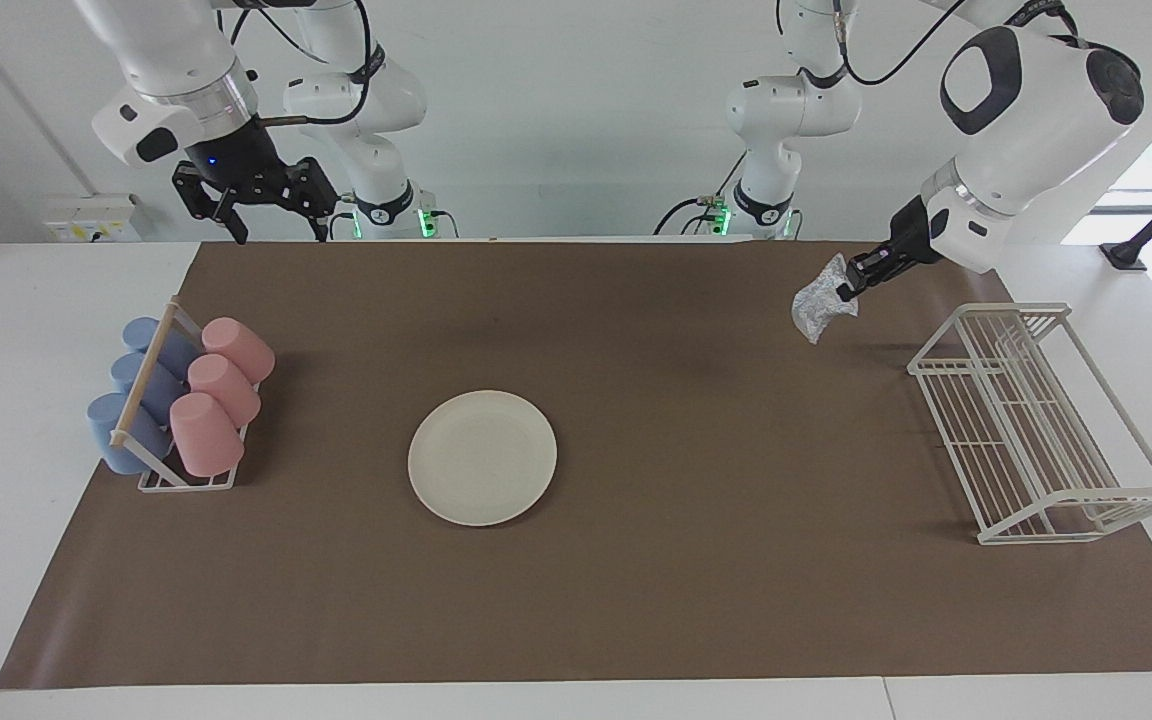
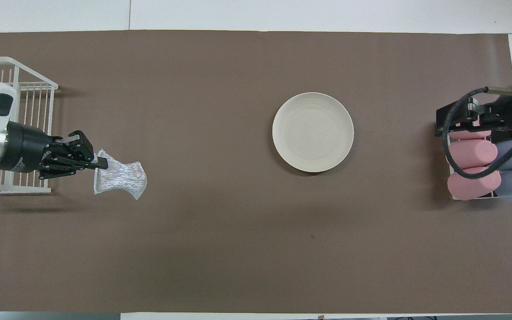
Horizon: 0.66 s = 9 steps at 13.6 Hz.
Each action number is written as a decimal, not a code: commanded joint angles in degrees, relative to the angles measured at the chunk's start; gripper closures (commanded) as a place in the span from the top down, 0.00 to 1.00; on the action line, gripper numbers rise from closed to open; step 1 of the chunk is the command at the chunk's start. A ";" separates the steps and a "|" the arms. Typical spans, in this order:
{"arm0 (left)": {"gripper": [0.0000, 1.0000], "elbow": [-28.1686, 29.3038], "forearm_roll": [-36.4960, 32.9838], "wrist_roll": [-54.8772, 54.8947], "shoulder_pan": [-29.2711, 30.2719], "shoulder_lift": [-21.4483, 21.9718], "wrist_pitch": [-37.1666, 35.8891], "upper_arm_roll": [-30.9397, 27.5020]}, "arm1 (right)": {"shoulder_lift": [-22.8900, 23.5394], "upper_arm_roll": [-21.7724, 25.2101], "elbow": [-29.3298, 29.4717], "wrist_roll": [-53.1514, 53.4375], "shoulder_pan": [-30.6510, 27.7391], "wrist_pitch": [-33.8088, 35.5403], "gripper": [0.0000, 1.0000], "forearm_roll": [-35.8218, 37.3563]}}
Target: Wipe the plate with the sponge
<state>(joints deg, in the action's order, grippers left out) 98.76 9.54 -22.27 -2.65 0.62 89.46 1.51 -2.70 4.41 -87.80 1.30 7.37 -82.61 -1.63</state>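
Left gripper (image 1: 848, 290) fingers pinch the sponge (image 1: 816, 308) at frame right, facing view; plate (image 1: 482, 457) lies flat mid-frame.
Overhead alone shows the sponge's bow shape, long axis horizontal; right gripper (image 1: 271, 228) fingers spread, upper left in facing view.

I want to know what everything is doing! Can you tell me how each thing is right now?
plate: flat on the brown mat, nothing on it.
sponge: up in the air, pinched by the left gripper.
left gripper: shut on the sponge, beside the wire rack.
right gripper: open, holding nothing, raised at the cups' end.
cups: lying tilted in their holder.
wire rack: standing on the mat, nothing in it.
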 commanded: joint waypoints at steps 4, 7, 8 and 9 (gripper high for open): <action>0.00 -5.68 -25.75 -1.11 -4.46 -3.00 -5.26 0.33 | -1.26 0.95 -3.87 -4.20 -0.77 -3.44 1.00 2.07; 0.00 -5.07 -40.08 -1.11 -7.54 -5.01 -5.79 0.42 | -0.73 3.06 -4.04 -9.19 -1.21 -4.21 1.00 1.89; 0.00 -5.07 -44.56 -1.11 -8.07 -6.15 -5.88 0.42 | -0.65 3.06 -4.04 -9.39 -1.65 -3.87 1.00 1.19; 0.00 -4.89 -48.35 -1.11 -8.25 -7.81 -5.79 0.42 | -0.56 3.06 -4.04 -9.21 -1.83 -3.52 1.00 1.19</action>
<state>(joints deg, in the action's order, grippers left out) 95.17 -32.22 -22.56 -9.59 -3.49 85.15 2.30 -2.98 7.89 -90.95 -6.30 6.54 -85.58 -0.52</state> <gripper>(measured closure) 0.974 0.000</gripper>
